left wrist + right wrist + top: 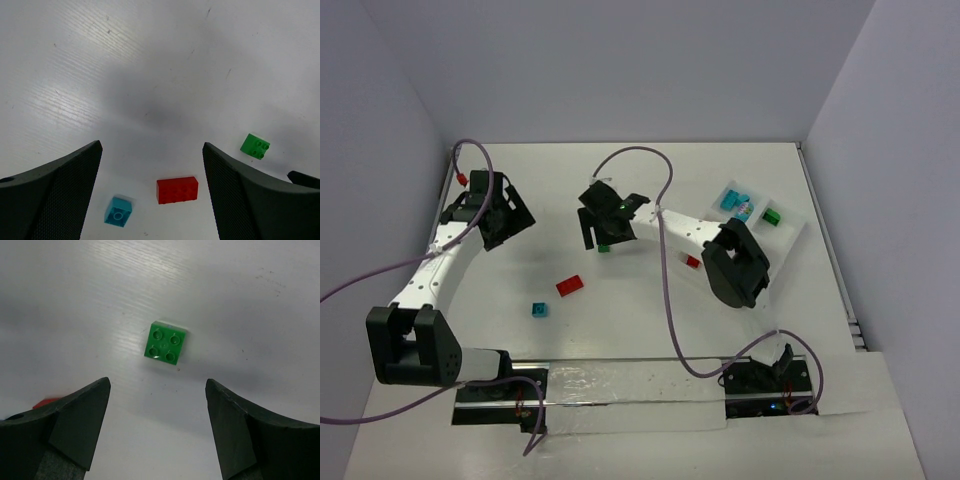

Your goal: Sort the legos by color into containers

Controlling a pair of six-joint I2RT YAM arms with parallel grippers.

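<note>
The right hand (156,400), spread wide, hovers over the green lego (166,343) lying near the middle of the bench (650,180). The small brick sits slightly off-centre, so on descent one finger could knock it away.

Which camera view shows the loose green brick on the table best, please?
The right wrist view: the green brick sits centred and large, four studs clear, ahead of the open right pincer. The left wrist view shows it small near the right edge; the top view only a speck.
</note>
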